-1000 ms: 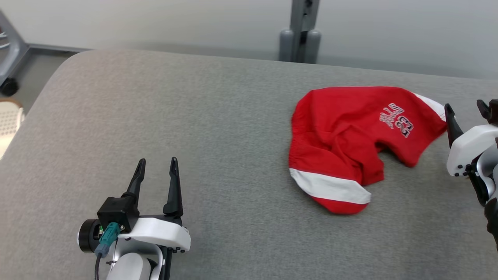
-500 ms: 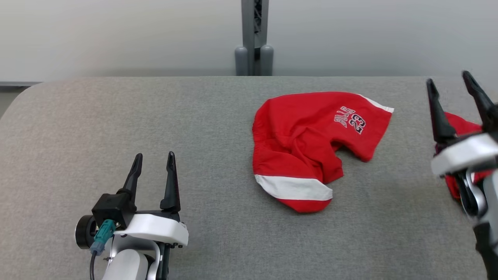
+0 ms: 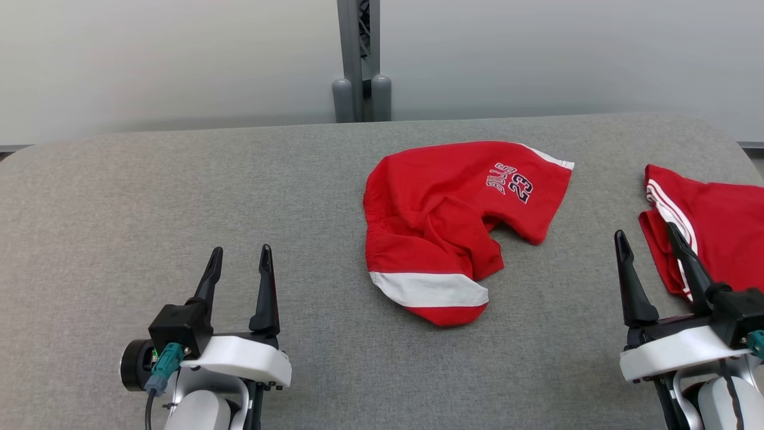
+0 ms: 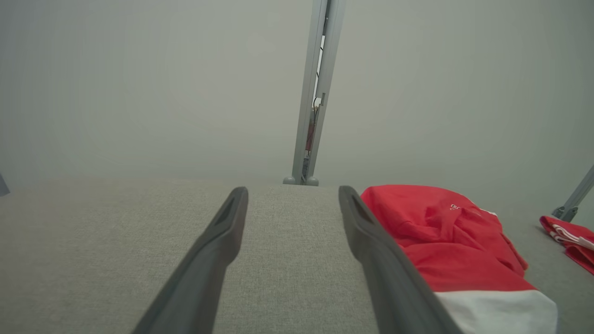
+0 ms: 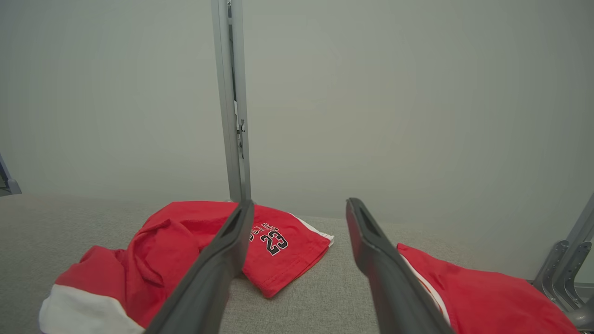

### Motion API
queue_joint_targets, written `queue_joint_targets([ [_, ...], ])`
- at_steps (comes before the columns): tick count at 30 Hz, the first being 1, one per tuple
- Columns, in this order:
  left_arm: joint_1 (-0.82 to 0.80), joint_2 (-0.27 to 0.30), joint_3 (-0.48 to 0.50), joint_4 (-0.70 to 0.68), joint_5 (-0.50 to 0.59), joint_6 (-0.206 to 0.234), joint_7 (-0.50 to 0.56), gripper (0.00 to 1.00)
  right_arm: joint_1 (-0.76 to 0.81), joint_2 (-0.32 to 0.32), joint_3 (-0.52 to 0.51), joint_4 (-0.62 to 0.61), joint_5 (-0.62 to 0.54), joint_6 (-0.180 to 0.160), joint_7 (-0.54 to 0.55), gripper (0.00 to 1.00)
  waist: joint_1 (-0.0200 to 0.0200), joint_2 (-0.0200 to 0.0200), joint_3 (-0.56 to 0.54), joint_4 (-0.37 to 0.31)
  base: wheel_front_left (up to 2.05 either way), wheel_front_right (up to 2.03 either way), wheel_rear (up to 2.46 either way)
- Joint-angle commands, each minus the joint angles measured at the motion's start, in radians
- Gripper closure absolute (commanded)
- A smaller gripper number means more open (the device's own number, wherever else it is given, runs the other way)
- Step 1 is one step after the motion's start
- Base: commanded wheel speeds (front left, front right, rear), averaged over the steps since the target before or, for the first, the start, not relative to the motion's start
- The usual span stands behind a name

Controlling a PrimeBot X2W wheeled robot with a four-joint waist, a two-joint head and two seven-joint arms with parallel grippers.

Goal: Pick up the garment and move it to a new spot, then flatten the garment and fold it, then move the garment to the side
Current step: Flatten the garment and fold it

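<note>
On the grey table (image 3: 179,197) lie crumpled red shorts (image 3: 441,221).

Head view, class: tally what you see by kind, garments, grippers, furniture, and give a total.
Red garments: 2, the shorts printed 23 and a second garment at the right edge.
Grippers: 2, left gripper and right gripper, both open.
Padded table: 1.
Metal post: 1.
Total: 6.

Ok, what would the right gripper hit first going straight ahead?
Probably nothing: the right gripper aims over table between the Bulls shorts and another red garment, whose edge its fingers might brush.
</note>
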Motion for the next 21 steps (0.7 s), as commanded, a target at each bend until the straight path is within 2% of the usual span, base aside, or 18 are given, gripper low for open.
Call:
queue_joint_targets([
  [1, 0.001, 0.004, 0.000, 0.004, 0.003, -0.007, -0.002, 0.00, 0.000, -0.001, 0.000, -0.005, 0.001, 0.000, -0.001, 0.00, 0.0000, 0.0000, 0.002, -0.004, 0.00, 0.00, 0.00],
  [8, -0.046, 0.004, -0.047, 0.075, -0.023, -0.025, -0.002, 0.00, -0.028, -0.004, 0.003, 0.004, 0.011, 0.000, -0.001, 0.00, 0.0000, 0.0000, 0.026, -0.034, 0.00, 0.00, 0.00],
  [10, -0.067, 0.004, -0.088, 0.135, -0.016, -0.027, -0.002, 0.00, -0.031, -0.003, -0.002, 0.004, 0.013, 0.000, -0.001, 0.00, 0.0000, 0.0000, 0.035, -0.041, 0.00, 0.00, 0.00],
  [16, -0.177, 0.004, -0.217, 0.293, -0.093, -0.066, -0.002, 0.00, -0.044, 0.010, -0.003, 0.015, 0.012, 0.000, -0.001, 0.00, 0.0000, 0.0000, 0.069, -0.076, 0.00, 0.00, 0.00],
  [21, -0.278, 0.004, -0.315, 0.412, -0.126, -0.073, -0.002, 0.00, -0.057, 0.019, -0.004, 0.009, 0.008, 0.000, -0.001, 0.00, 0.0000, 0.0000, 0.102, -0.106, 0.00, 0.00, 0.00],
])
